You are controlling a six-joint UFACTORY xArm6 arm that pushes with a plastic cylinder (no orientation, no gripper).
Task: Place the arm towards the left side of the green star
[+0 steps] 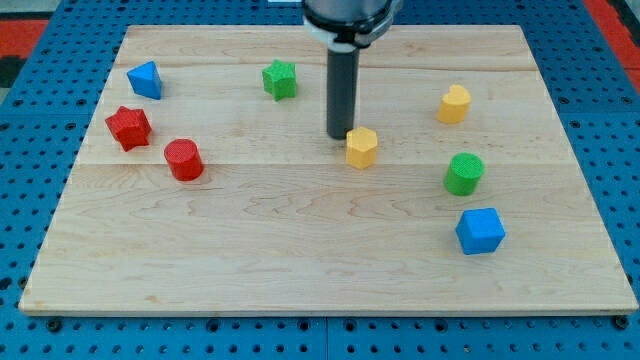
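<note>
Here, my tip (339, 136) stands upright, touching the yellow hexagonal block (361, 146).
The bare rod pinches nothing; the green star (280, 79) lies toward the view's upper left on the wooden board (300, 250).

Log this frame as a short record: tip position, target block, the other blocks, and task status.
tip: my tip is just left of the yellow hexagon
target: green star, up and to the view's left of the tip
view's left: blue triangle, red star, red cylinder
view's right: yellow heart, green cylinder, blue cube
status: tip is right of the star, not yet on its left
</note>
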